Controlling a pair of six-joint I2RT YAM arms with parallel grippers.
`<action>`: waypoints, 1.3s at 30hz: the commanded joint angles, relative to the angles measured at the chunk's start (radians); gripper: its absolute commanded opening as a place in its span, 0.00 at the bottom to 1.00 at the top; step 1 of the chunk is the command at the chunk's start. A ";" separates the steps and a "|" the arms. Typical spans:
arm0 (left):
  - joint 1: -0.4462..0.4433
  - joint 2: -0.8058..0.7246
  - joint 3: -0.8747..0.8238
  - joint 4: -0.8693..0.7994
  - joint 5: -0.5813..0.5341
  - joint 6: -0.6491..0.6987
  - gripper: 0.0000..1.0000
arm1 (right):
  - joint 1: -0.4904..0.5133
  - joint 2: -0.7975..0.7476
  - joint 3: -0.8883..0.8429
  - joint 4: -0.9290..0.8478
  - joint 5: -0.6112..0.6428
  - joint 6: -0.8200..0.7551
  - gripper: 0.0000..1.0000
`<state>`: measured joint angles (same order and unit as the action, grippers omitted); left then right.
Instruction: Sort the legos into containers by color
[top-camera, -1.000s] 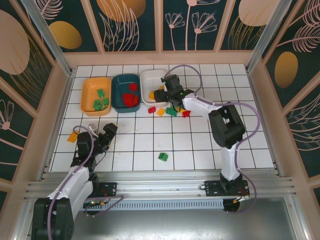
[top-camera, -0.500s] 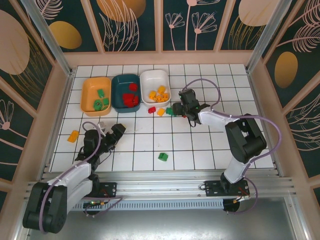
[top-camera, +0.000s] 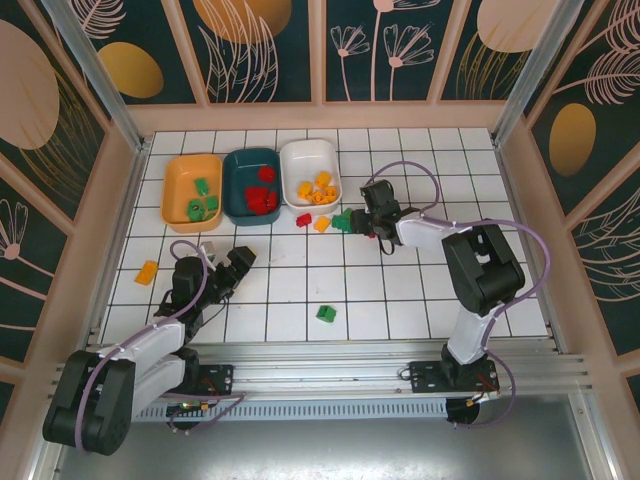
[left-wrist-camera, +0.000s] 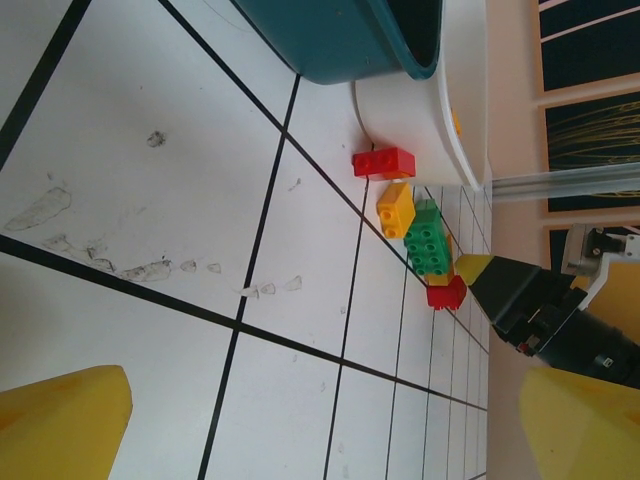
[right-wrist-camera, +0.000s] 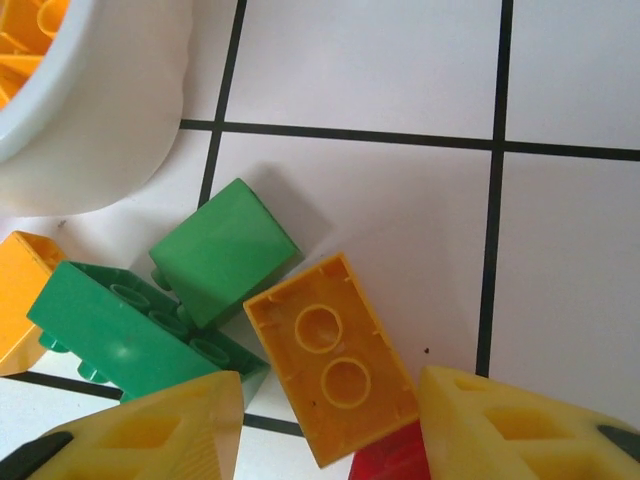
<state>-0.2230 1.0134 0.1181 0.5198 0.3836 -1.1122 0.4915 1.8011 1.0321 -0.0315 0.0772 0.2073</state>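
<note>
Where the white tiled surface (top-camera: 420, 300) nears its far left corner, three trays stand in a row along the far edge: the orange tray (top-camera: 178, 178) closest to the left edge, the teal tray (top-camera: 238, 172) beside it, and the white tray (top-camera: 300, 156) on the other side of the teal one. The right arm (top-camera: 470, 265) reaches from the near edge toward the white tray. Its right gripper (top-camera: 362, 222) is low over a cluster of bricks just in front of that tray, with its yellow fingers (right-wrist-camera: 520, 430) spread to either side of an orange brick (right-wrist-camera: 330, 370) that lies hollow side up. The left arm (top-camera: 150, 345) lies low by the near left corner, and the left gripper (top-camera: 215, 265) is spread wide above bare tiles with nothing between its fingers (left-wrist-camera: 60, 420). Green bricks (top-camera: 200, 205) lie in the orange tray, red bricks (top-camera: 262, 197) in the teal tray, and orange bricks (top-camera: 318, 188) in the white tray. In the cluster, a smooth green brick (right-wrist-camera: 225, 250) rests against a studded green brick (right-wrist-camera: 120, 330), with a red brick (left-wrist-camera: 384, 162) and another orange brick (left-wrist-camera: 395, 207) beside them. A second red brick (left-wrist-camera: 446, 292) lies right by the right gripper. A lone orange brick (top-camera: 147, 271) sits near the left edge. A lone green brick (top-camera: 326, 313) sits near the middle of the near edge.
</note>
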 joint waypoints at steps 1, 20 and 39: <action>-0.005 -0.006 0.026 0.010 -0.011 0.013 0.99 | -0.002 0.026 0.013 0.015 -0.019 -0.019 0.49; -0.006 0.064 0.021 0.062 0.000 0.017 0.98 | -0.045 -0.071 -0.039 -0.091 0.102 0.033 0.49; -0.012 0.057 0.035 0.031 -0.006 0.023 0.98 | 0.008 0.070 0.033 -0.047 0.063 -0.062 0.53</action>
<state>-0.2306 1.0706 0.1272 0.5419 0.3840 -1.1110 0.5011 1.8355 1.0454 -0.0856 0.1242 0.1616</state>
